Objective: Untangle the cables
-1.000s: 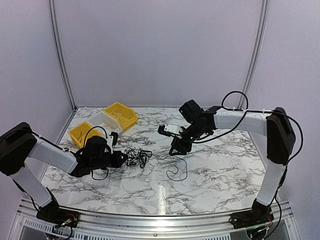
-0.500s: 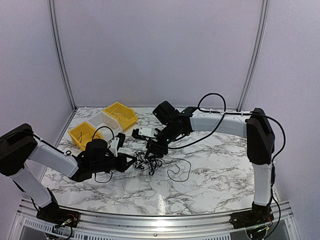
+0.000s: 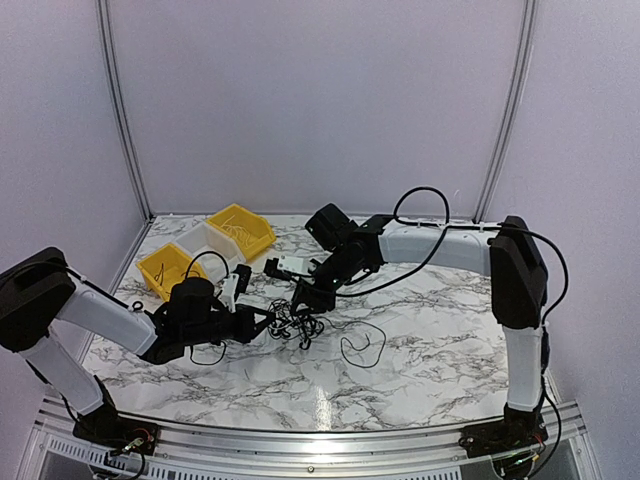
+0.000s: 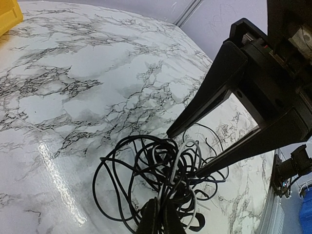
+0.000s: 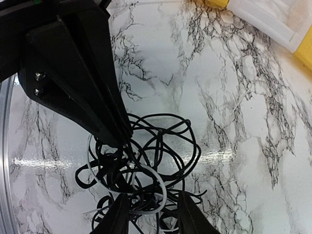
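The left gripper [image 4: 158, 220] has its fingers pressed together on strands at the near edge of the cables [image 4: 146, 165], a clump of thin black loops lying on the marble table [image 3: 440, 330] right at its tips. The right gripper [image 5: 152, 217] comes in from the opposite side with its jaws apart, one finger on each side of several loops, so the two grippers' tips almost meet inside the clump; no strand looks squeezed between the right fingers. To the right of both grippers, apart from the clump, a single black cable [image 3: 383, 346] lies in an open curl. Beyond the left gripper, up and to its left, three bins stand in a diagonal row: the near yellow bin [image 3: 148, 272] and the far yellow bin [image 3: 258, 246] each show a few thin wiry strands inside, and what the white bin [image 3: 198, 238] between them holds cannot be made out. A second ago the right gripper hung well to the right of the clump, over the single cable; it has since swung across to the clump, its jaws narrower than before. The left gripper and the clump have shifted slightly rightward, and the bins have not moved.
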Robot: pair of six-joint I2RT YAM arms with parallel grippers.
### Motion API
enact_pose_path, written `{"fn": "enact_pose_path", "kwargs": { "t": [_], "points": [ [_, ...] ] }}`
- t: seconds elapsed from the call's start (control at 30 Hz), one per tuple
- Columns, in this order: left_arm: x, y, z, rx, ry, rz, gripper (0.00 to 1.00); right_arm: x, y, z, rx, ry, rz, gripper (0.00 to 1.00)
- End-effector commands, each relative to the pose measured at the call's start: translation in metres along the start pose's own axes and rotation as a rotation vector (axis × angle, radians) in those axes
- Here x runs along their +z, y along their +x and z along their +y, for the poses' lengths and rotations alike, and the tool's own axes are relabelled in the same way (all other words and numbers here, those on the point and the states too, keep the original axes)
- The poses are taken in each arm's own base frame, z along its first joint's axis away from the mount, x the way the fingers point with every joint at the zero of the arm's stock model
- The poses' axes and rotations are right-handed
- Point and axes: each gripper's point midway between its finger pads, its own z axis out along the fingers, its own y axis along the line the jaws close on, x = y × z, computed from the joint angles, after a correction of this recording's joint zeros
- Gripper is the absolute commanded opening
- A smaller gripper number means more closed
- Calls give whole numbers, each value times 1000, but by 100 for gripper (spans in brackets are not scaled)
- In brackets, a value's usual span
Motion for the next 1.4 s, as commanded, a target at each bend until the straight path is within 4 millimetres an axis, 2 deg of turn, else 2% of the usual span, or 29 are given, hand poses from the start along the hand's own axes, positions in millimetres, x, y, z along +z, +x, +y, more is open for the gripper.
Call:
{"fn": "enact_pose_path", "kwargs": {
  "t": [0.0,0.37,0.43,0.57,0.7,0.9,1.03,1.3,1.37],
  "points": [
    [1,-4,-11,26,48,-24,0,-18,-33,2,-15,1,-80,38],
    [1,-2,-10,37,45,-17,0,-16,-37,14,5,-84,-90,25],
    [1,-2,-10,38,45,-19,0,-17,-36,12,5,-73,-84,25],
    [0,-5,-13,44,51,-27,0,-15,-30,-1,19,-14,-59,35],
    [-1,-6,-14,49,54,-30,0,-11,-24,-13,52,14,-43,35],
    [-1,-6,-11,47,45,-32,0,-6,-18,-11,71,-12,-29,35],
    [-1,-6,-11,47,42,-33,0,-5,-17,-10,74,-21,-28,29],
    [3,-1,-8,43,36,-18,0,-18,-27,-15,72,-3,-57,21],
    [4,-1,-6,43,27,-19,0,-22,-28,-13,73,-6,-62,8]
  ]
}}
